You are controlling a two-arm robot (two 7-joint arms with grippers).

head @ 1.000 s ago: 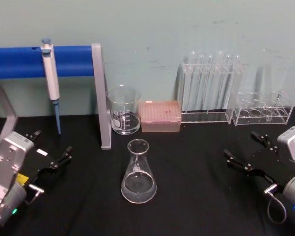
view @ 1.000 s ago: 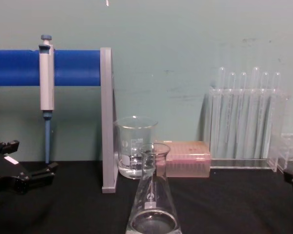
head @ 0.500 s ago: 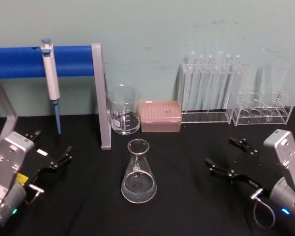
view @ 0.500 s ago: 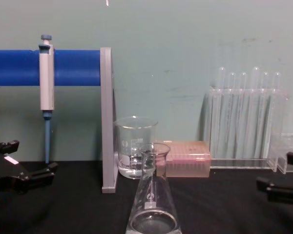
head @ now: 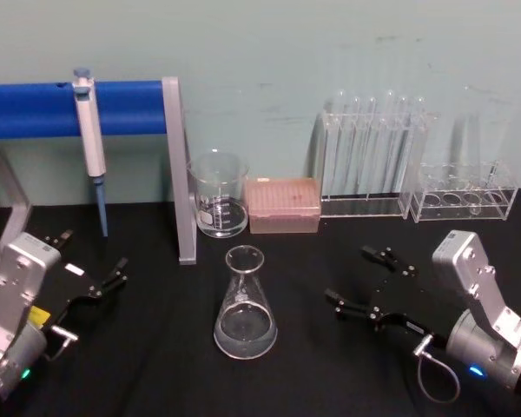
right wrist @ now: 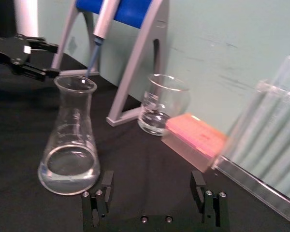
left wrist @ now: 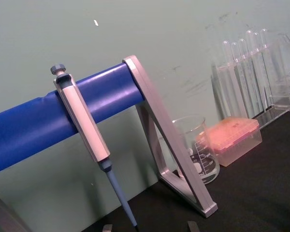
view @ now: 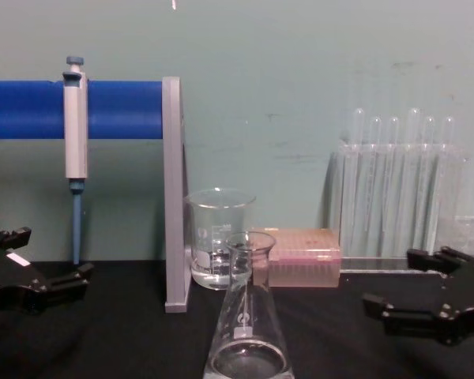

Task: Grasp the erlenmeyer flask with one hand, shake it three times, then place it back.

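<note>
Black table (head: 156, 365) spans the whole front. Back left: a blue bar (head: 35, 109) runs horiz. into a grey post (head: 178, 174) that stands on the table. Back right: a clear tube rack (head: 369, 161) w/ tall test tubes upright, and just beside it on the right, a lower clear rack (head: 464, 195). The right gripper (head: 349, 274) is over the table right of ctr, jaws spread wide w/ nothing btwn them, tips aimed toward the flask but apart from it. In the chest view it sits low, near table level, w/ a clear gap to the glass. In the right wrist view the flask is off to one side of the gap btwn the fingers, not inside it. The left gripper (head: 94, 249) is at the table's left edge, also spread wide and holding nothing, well apart from the flask. The flask (head: 245, 304) stands upright on the table at ctr, in front of the beaker, w/ a little clear liquid in its wide base and nothing touching it. The beaker (head: 219, 204) is upright just right of the post, some liquid at the bottom. The pink box (head: 282, 204) is just beside the beaker on its right; can't tell if they touch. A pipette (head: 89, 139) hangs on the blue bar, tip down.
</note>
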